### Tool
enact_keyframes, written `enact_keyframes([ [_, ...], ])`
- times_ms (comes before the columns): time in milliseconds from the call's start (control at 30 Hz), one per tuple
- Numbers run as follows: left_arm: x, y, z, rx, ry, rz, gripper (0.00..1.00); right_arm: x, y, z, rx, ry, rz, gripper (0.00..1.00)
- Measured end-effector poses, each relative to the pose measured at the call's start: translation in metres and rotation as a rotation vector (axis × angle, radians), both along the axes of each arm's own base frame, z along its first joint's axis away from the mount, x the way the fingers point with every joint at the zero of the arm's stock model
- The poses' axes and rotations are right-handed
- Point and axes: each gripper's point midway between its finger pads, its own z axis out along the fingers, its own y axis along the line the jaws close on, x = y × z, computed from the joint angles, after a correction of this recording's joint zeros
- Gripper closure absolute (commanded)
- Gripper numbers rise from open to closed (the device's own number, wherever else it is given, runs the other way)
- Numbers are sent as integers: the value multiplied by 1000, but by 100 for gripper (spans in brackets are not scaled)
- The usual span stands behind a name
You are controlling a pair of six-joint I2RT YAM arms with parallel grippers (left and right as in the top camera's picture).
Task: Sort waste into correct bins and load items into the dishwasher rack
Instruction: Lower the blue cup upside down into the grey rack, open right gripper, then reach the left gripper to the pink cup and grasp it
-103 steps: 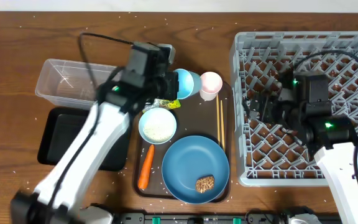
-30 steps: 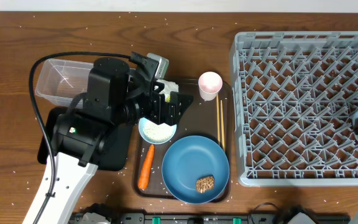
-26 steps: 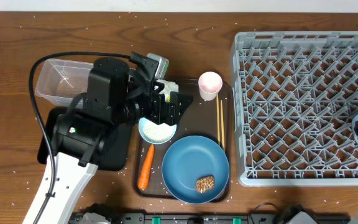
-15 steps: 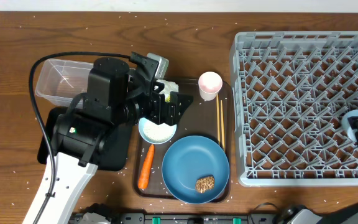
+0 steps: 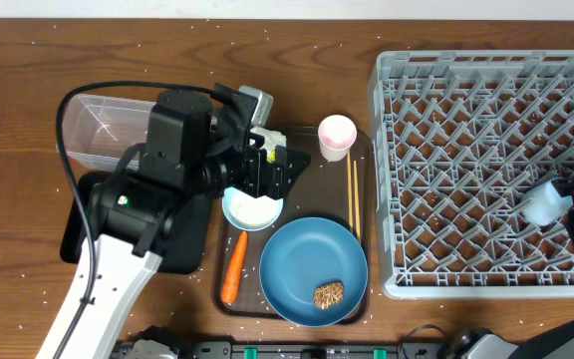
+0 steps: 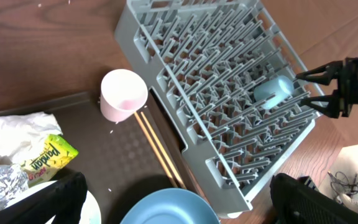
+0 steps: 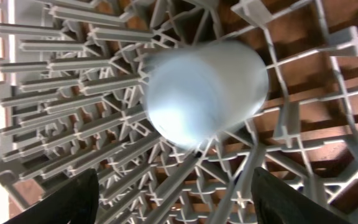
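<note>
From overhead: light blue cup [image 5: 544, 202] on its side in dishwasher rack [image 5: 466, 120], near right rim, just beside my right jaws. My left jaws hang over brown tray [image 5: 312, 187] on bench.
Left wrist: my left jaws wide, holding nothing. Pale pink cup [image 6: 124, 94] upright on tray, chopsticks [image 6: 157, 149] beside it.
Right wrist: my right jaws wide. Cup blurred, loose on lattice.

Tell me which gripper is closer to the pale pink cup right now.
Left. The left gripper hangs over the brown tray beside the pale pink cup; the right gripper is far across the dishwasher rack, by the light blue cup.
</note>
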Motion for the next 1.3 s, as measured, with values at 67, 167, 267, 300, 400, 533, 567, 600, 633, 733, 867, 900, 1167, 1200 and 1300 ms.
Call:
enact_keyframes([
  [67,5,-1,-5,7,9,4,5,6,2,5,-1,-41,27,30],
  [167,19,0,-14,40,-2,35,5,19,10,23,-6,-147,98,31],
  [267,41,-2,-30,101,-27,73,5,22,29,51,-20,-256,186,30],
  [300,50,-5,-36,118,-37,81,6,20,38,64,-34,-291,223,28],
  [400,79,-21,-54,138,-71,89,10,14,66,89,-74,-356,319,25],
  [533,114,-45,-97,160,-78,85,19,1,104,110,-112,-392,426,23],
  [567,121,-49,-109,166,-75,85,19,-3,110,112,-116,-391,442,22],
  [600,128,-51,-120,174,-74,88,19,-6,115,112,-119,-386,453,22],
  [633,134,-54,-130,178,-74,91,19,-9,119,112,-118,-379,463,22],
  [733,146,-57,-166,202,-40,97,20,-15,124,106,-117,-342,479,21],
  [867,146,-56,-208,243,43,108,27,-19,124,97,-122,-290,484,21],
  [900,145,-55,-216,252,60,109,31,-19,124,96,-124,-283,483,21],
  [1167,134,-49,-242,295,151,112,62,-21,118,89,-145,-239,475,20],
  [1200,132,-48,-243,301,158,113,64,-21,117,88,-147,-235,473,19],
  [1300,131,-44,-246,318,169,125,86,-22,116,87,-156,-227,473,19],
])
